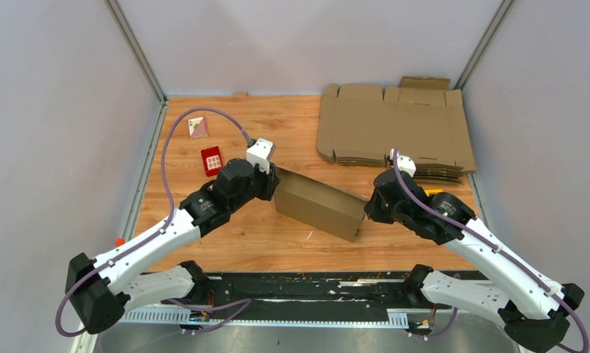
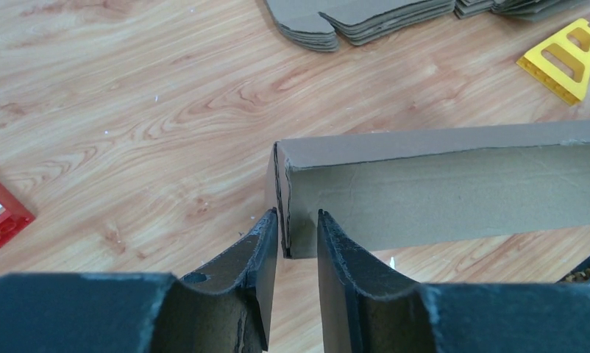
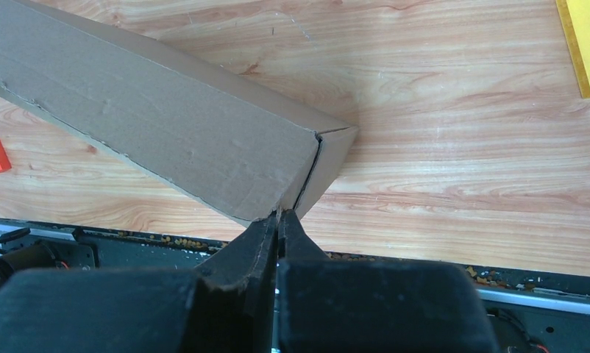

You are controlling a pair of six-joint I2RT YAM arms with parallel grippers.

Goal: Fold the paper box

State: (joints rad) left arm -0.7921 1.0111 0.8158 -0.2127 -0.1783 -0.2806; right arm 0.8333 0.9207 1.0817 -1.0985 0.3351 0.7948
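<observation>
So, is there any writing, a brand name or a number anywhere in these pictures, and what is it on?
No text can be read anywhere.
On the small card: some pink print, too small to read.
On the red box: only a white grid pattern, no letters to make out.
On the paper box, the cardboard pile and the yellow piece: plain, no marks.

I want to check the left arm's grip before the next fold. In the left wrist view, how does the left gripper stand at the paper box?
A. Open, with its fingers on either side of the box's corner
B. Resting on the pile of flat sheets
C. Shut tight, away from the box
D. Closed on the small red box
A: the left gripper shows a clear gap between its fingers, and the end corner of the paper box sits in that gap.
</observation>
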